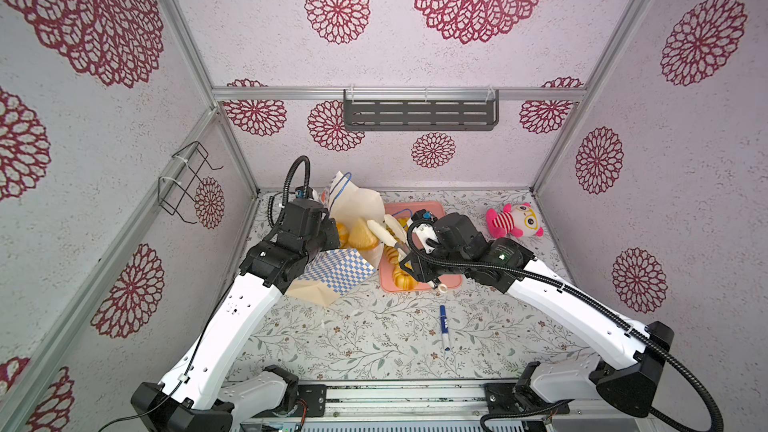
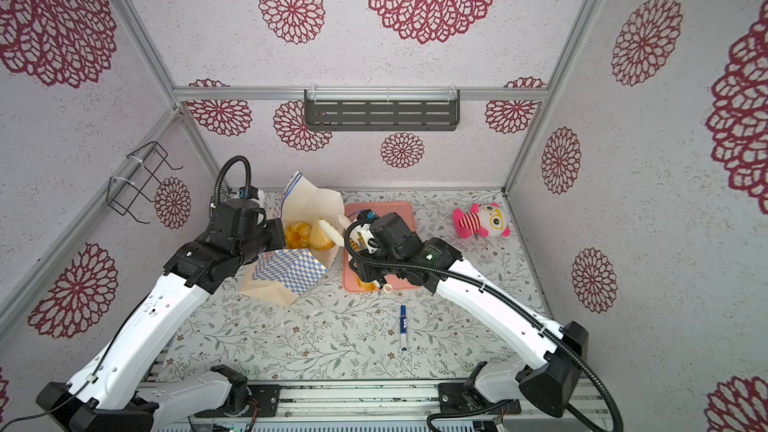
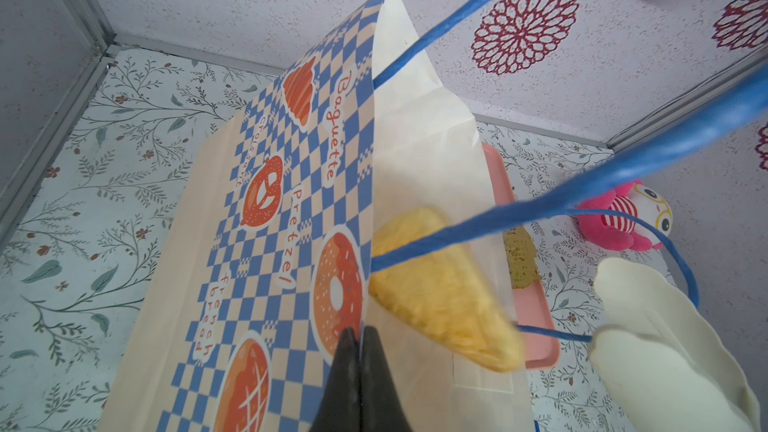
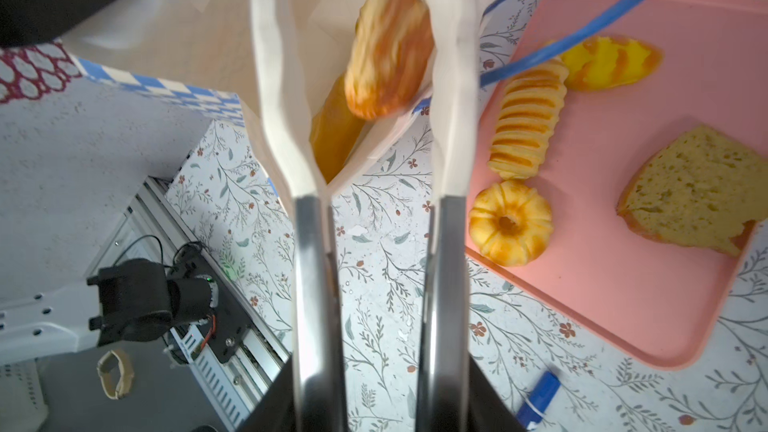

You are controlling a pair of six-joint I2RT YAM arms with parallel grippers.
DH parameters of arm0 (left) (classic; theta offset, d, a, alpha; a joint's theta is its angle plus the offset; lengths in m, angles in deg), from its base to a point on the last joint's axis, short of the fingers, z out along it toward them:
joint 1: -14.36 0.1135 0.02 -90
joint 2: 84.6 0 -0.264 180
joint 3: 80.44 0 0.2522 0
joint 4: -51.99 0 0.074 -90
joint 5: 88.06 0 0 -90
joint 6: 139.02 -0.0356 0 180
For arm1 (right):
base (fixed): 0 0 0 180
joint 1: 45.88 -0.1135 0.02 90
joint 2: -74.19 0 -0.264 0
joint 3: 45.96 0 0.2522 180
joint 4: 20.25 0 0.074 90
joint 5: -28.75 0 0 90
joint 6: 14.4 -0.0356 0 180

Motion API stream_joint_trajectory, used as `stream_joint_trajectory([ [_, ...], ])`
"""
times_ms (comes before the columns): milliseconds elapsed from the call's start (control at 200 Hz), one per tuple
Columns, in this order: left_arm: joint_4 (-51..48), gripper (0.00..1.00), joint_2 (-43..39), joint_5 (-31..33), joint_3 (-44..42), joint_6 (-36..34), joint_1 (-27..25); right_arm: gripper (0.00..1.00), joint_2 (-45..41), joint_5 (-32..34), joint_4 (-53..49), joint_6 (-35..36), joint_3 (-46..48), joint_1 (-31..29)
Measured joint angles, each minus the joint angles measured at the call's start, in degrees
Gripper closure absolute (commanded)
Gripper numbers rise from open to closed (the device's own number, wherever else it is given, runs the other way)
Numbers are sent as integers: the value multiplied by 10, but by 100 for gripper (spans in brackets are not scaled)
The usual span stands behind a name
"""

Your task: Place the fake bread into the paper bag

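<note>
1. The left pincer [image 3: 360,347] is pinching shut on the rim of the paper bag [image 3: 291,201]. It is one bag, its print reading "Baguette", "Pretzel", "Croissant", "French bread".
2. The right pincer [image 3: 602,312] is standing with jaws apart at the bag's mouth. One blurred pastry [image 4: 386,43] is showing between its fingers, clear of one finger and ungripped.
3. One long loaf [image 4: 336,130] is sitting deeper in the bag.
4. Four pieces are lying on the pink tray [image 4: 623,284] beside the right pincer — ridged loaf [image 4: 528,118], ring cake [image 4: 511,222], yellow piece [image 4: 606,64], brown wedge [image 4: 698,189].
</note>
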Motion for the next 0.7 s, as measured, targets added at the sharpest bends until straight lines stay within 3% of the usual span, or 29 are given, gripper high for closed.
stream_joint_trajectory([
  [415, -2, 100, -4, 0, 0, 0, 0, 51, -1, 35, 1, 2, -1, 0],
  [700, -2, 100, -5, 0, 0, 0, 0, 51, -48, 99, 5, -1, 9, 7],
])
